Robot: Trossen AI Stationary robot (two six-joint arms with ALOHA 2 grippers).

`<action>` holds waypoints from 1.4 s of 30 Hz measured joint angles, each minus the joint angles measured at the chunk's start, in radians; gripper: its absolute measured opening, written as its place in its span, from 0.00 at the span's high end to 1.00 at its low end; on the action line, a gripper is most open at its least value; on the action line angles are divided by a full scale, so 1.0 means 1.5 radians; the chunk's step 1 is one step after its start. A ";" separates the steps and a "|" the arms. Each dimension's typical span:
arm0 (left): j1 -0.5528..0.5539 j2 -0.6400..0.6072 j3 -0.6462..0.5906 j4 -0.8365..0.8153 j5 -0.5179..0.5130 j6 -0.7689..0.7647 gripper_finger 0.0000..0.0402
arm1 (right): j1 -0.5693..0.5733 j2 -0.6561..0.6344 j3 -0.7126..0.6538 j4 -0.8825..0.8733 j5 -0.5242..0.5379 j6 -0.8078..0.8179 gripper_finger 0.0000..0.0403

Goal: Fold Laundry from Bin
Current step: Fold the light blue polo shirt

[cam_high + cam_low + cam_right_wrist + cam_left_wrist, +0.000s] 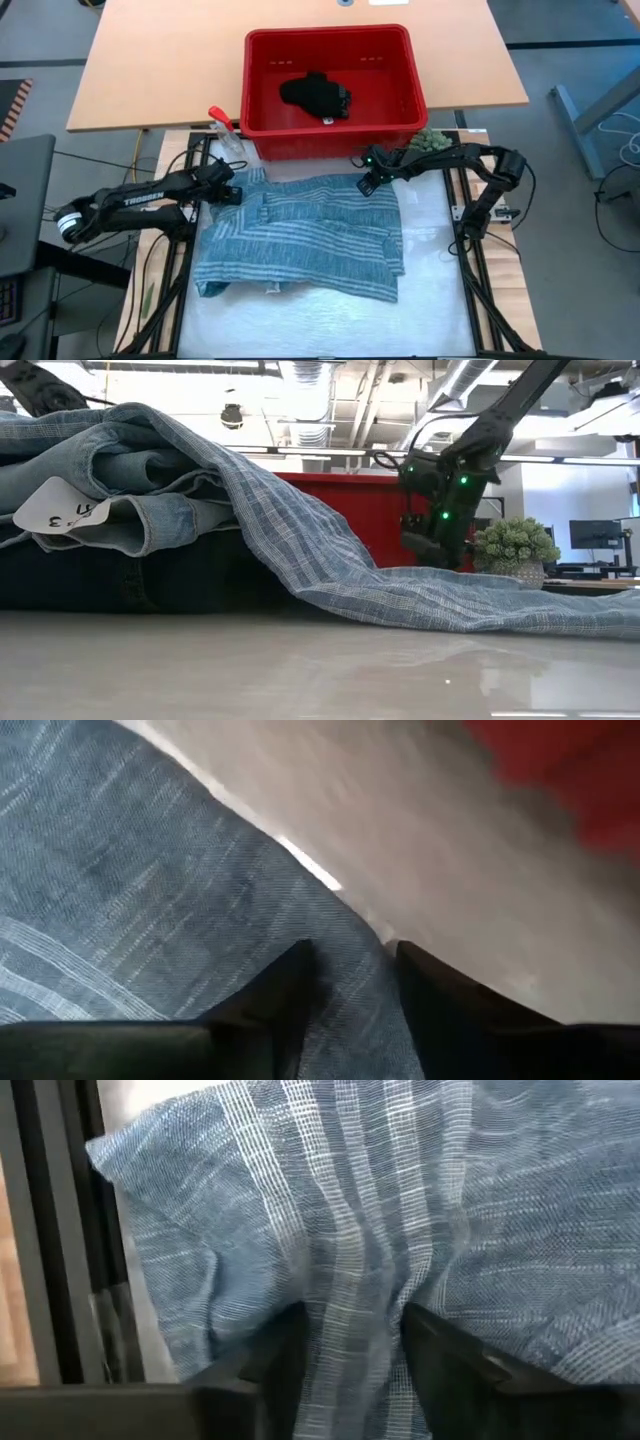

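Nearest your low camera, the jeans (120,490) lie folded in a heap on the tabletop (300,670), a white tag (55,510) hanging from them, with a dark navy piece (130,575) under them.

Your largest item is the tabletop, its pale mat (430,290) bare along the right and front. On it the striped shirt (300,235) is spread flat across the middle, just in front of the bin; in the low view it drapes over the jeans and runs down to the mat. The red bin (335,140) stands behind the shirt on the wooden top, and a small black piece (315,95) lies inside it on the floor.

Your left claw (232,190) sits at the shirt's far left corner; the wrist view shows a ridge of striped cloth bunched between its fingers (270,1370), and it is closing on the shirt. Your right claw (372,180) sits at the far right corner, its fingers (290,1000) straddling the shirt's edge with cloth between them, likewise closing on it.

A spray bottle (225,130) stands by the bin's left front corner, and a small green potted plant (430,142) by its right front corner.
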 joint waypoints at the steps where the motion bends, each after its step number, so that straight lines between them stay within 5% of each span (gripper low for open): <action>1: 0.000 0.011 0.001 0.000 -0.008 0.008 0.66 | 0.000 0.005 0.001 0.005 -0.001 -0.008 0.61; 5: 0.000 0.046 0.001 0.013 -0.019 0.030 0.93 | 0.006 0.005 0.000 0.004 -0.016 -0.046 0.80; 9: -0.001 0.044 0.014 0.028 -0.007 0.046 0.99 | 0.011 -0.032 -0.002 -0.045 -0.038 -0.074 0.96; 17: -0.002 -0.046 0.140 -0.013 -0.002 0.142 1.00 | 0.011 -0.189 -0.003 -0.123 0.003 -0.090 0.94; 26: -0.002 -0.098 0.322 -0.105 -0.083 0.242 1.00 | -0.008 -0.319 -0.002 -0.142 0.026 -0.121 0.94; 42: -0.004 -0.101 0.481 -0.422 0.030 0.348 1.00 | 0.036 -0.406 -0.001 -0.255 0.010 -0.115 0.95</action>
